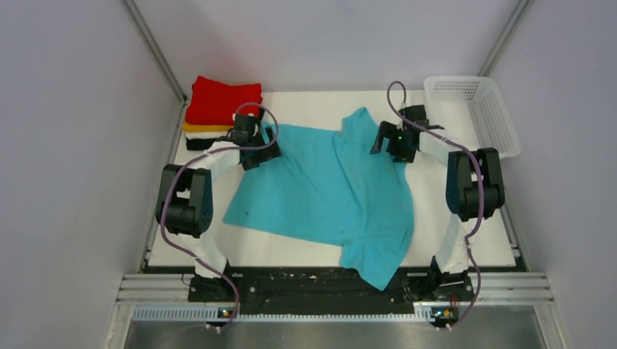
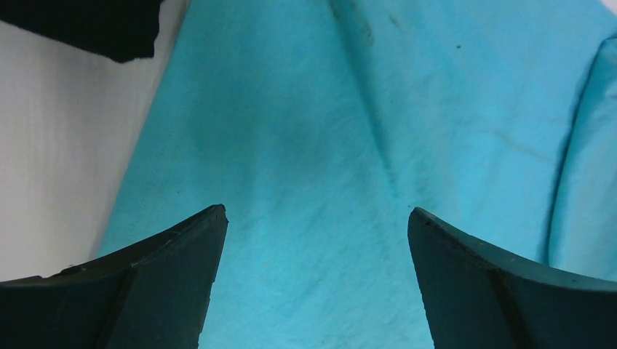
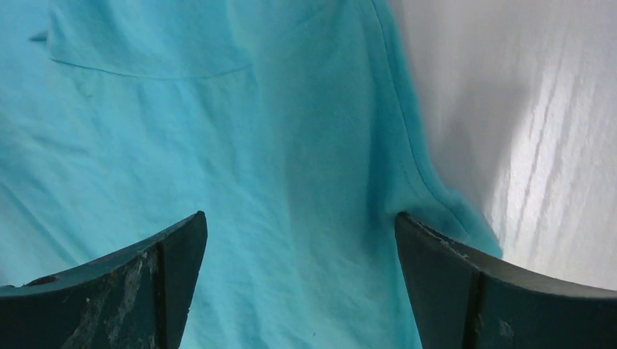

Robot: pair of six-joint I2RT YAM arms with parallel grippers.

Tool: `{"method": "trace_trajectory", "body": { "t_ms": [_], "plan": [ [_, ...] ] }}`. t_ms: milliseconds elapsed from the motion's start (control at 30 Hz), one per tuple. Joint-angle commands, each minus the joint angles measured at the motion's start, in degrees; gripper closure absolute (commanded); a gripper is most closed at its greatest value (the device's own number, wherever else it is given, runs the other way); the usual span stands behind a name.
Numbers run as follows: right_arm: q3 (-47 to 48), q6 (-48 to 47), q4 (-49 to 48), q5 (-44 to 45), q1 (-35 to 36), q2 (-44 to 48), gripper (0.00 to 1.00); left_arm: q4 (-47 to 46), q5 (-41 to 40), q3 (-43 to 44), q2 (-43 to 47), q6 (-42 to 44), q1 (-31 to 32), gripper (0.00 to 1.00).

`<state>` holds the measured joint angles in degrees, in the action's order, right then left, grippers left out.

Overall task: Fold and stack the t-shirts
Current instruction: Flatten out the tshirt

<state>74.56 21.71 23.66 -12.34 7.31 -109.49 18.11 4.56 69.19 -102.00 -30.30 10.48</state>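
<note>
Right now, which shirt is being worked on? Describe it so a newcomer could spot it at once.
Start at the white table. Across its middle lies the turquoise t-shirt, one corner past the near edge. It alone is unfolded: the red-topped stack sits far left, the mesh basket far right.

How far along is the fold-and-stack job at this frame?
Done: four folded shirts sit stacked at the far left, red shirt on top, then orange shirt, white shirt and black shirt. In hand: the turquoise shirt lies spread out and unfolded, with the left gripper and right gripper open over its far part, holding nothing. Left: fold it and add it to the stack.
</note>
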Motion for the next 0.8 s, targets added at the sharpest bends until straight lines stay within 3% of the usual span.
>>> {"method": "trace_trajectory", "body": {
  "t_ms": [0, 367, 533, 633, 767],
  "plan": [
    [-2.2, 2.45, -11.14, -2.76, -0.21, -0.95, 0.01, -5.19, 1.12, -3.39, -0.29, -2.94, -0.83, 0.01],
    [-6.88, 7.61, -4.72, 18.86, -3.55, 4.75, 0.01, -5.98, -2.48, -20.01, 9.1, -9.04, -3.27, 0.01],
    [-10.72, 8.26, -4.72, 20.85, -6.01, 7.81, 0.01, -5.42, -6.19, -27.25, 16.46, -12.13, -3.36, 0.01],
    [-12.16, 6.46, -7.46, 17.07, -6.08, 9.12, 0.01, -6.1, -5.92, -29.94, 19.08, -12.71, -3.35, 0.01],
    [-10.22, 3.02, -9.52, 11.31, -5.36, 9.73, 0.01, -4.42, -6.23, -26.75, 19.02, -12.24, -3.29, 0.01]
  ]
}}
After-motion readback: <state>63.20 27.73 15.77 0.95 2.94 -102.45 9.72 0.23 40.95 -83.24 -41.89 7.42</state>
